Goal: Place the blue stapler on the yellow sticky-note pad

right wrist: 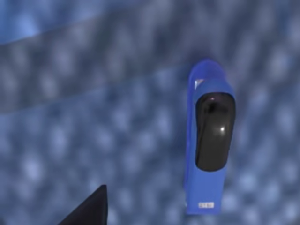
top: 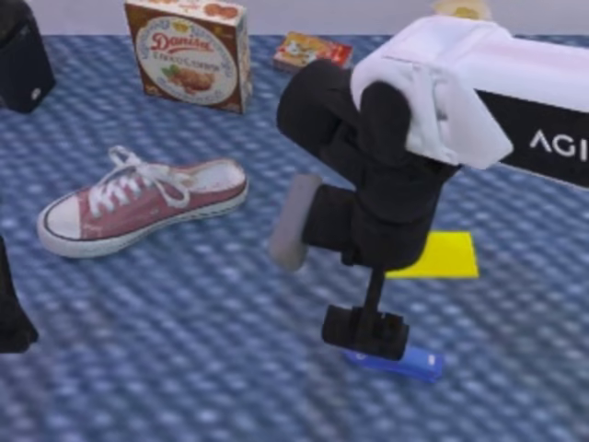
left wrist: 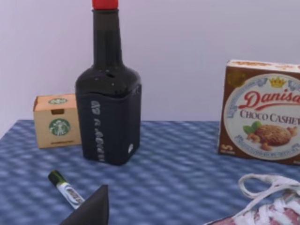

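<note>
The blue stapler (top: 408, 362) lies flat on the blue cloth near the front, right of centre, its black oval top piece plain in the right wrist view (right wrist: 212, 136). My right gripper (top: 365, 333) hangs open just above and to the left of it, nothing between the fingers; only one dark fingertip (right wrist: 91, 208) shows in the right wrist view. The yellow sticky-note pad (top: 444, 255) lies behind the stapler, partly hidden by the right arm. My left arm (top: 11, 318) is parked at the table's left edge, and one fingertip (left wrist: 93, 206) of its gripper shows.
A red sneaker (top: 138, 198) lies at the left. A cookie box (top: 189, 55) and a small orange box (top: 311, 51) stand at the back. A dark bottle (left wrist: 108, 103), a small Starbucks box (left wrist: 56, 121) and a marker (left wrist: 65, 187) sit at the far left.
</note>
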`<action>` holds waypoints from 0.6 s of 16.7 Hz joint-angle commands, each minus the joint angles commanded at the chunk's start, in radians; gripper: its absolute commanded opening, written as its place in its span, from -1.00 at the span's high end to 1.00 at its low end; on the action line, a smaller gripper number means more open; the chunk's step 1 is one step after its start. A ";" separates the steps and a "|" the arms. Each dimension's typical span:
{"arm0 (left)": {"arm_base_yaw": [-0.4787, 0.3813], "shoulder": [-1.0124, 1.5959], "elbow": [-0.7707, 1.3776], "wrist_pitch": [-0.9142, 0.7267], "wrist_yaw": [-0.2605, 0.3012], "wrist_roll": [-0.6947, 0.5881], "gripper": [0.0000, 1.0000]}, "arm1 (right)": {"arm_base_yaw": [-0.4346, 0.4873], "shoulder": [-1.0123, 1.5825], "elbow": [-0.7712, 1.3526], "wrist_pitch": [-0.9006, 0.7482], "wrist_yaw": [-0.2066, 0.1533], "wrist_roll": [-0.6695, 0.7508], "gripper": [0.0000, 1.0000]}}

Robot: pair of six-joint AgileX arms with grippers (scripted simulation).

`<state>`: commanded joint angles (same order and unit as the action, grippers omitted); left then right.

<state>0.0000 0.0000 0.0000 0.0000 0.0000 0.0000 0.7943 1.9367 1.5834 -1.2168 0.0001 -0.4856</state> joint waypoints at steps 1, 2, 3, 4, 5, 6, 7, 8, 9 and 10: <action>0.000 0.000 0.000 0.000 0.000 0.000 -1.00 | 0.001 0.002 0.001 -0.001 0.000 0.000 -1.00; 0.000 0.000 0.000 0.000 0.000 0.000 -1.00 | 0.001 0.002 0.001 -0.001 0.000 0.000 -1.00; 0.000 0.000 0.000 0.000 0.000 0.000 -1.00 | 0.001 0.002 0.001 -0.001 0.000 0.000 -1.00; 0.000 0.000 0.000 0.000 0.000 0.000 -1.00 | 0.001 0.002 0.001 -0.001 0.000 0.000 -1.00; 0.000 0.000 0.000 0.000 0.000 0.000 -1.00 | -0.004 -0.001 -0.002 0.001 0.000 0.001 -1.00; 0.000 0.000 0.000 0.000 0.000 0.000 -1.00 | -0.004 0.000 -0.004 0.004 0.000 0.000 -1.00; 0.000 0.000 0.000 0.000 0.000 0.000 -1.00 | -0.003 0.004 -0.016 0.017 0.000 -0.001 -1.00; 0.000 0.000 0.000 0.000 0.000 0.000 -1.00 | -0.002 0.010 -0.034 0.040 0.000 -0.001 -1.00; 0.000 0.000 0.000 0.000 0.000 0.000 -1.00 | -0.001 0.020 -0.058 0.074 0.000 -0.001 -1.00; 0.000 0.000 0.000 0.000 0.000 0.000 -1.00 | 0.000 0.033 -0.086 0.116 0.000 0.000 -1.00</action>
<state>0.0000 0.0000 0.0000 0.0000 0.0000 0.0000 0.7940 1.9699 1.4977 -1.1003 0.0003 -0.4859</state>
